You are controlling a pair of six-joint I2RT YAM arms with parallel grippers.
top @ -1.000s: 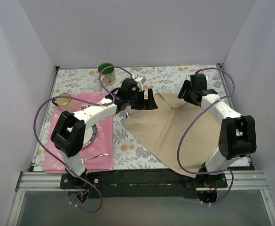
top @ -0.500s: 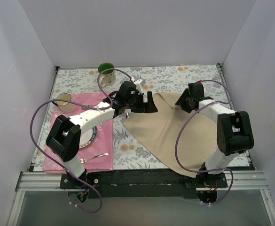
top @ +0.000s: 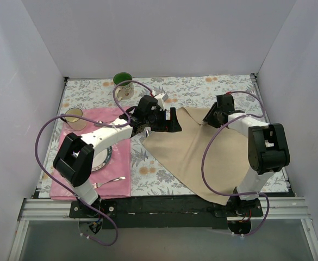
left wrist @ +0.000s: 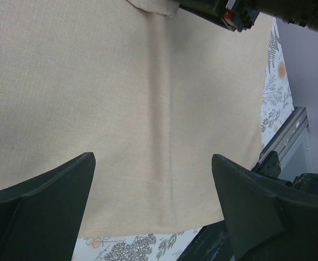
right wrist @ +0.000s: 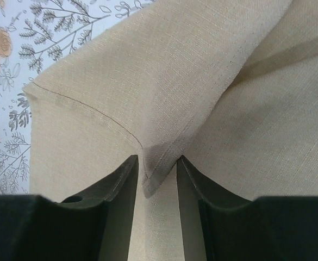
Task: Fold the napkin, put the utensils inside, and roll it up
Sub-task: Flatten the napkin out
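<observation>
Left arm stretches far and rightward over the table, its end effector spread wide above the napkin (tan, lying flat right of centre). Right arm is bent sharply. Its end effector narrowly flanks the napkin's raised far corner, and I cannot tell whether it is clamped.

The left hand (fingers wide apart) hangs over the napkin.

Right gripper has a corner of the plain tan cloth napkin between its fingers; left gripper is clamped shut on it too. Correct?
No. The left gripper stands wide open over the plain tan cloth napkin, gripping nothing; the left wrist view shows it. The right gripper does have a corner between its fingers.
</observation>
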